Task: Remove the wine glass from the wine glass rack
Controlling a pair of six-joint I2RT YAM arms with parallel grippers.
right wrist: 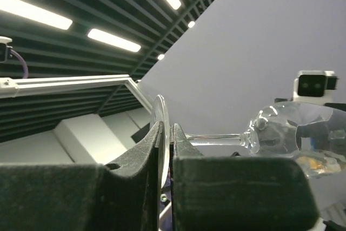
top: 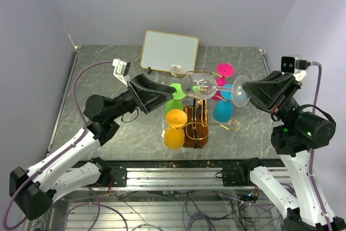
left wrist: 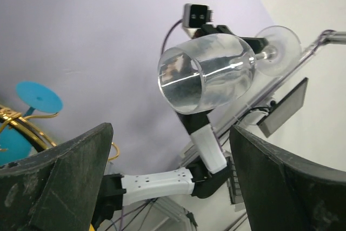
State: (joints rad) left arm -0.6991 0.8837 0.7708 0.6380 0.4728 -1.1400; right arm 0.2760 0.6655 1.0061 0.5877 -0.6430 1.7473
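A clear wine glass (top: pixel 199 86) lies horizontally above the brown wooden violin-shaped rack (top: pixel 195 127) with gold wire arms. My right gripper (top: pixel 246 91) is shut on the glass's round foot, which is pinched edge-on between the fingers in the right wrist view (right wrist: pixel 170 133), with the stem and bowl (right wrist: pixel 294 128) reaching away. My left gripper (top: pixel 167 93) is open and empty just left of the rack, its fingers pointing at the bowl. In the left wrist view the bowl's open mouth (left wrist: pixel 208 74) faces the camera above the spread jaws (left wrist: pixel 170 131).
Coloured glasses hang on the rack: green (top: pixel 174 103), orange (top: pixel 175 128), cyan (top: pixel 223 110), pink (top: pixel 225 71). Another clear glass foot (top: pixel 175 67) shows at the back. A white framed board (top: pixel 170 51) stands behind. Purple walls close in on both sides.
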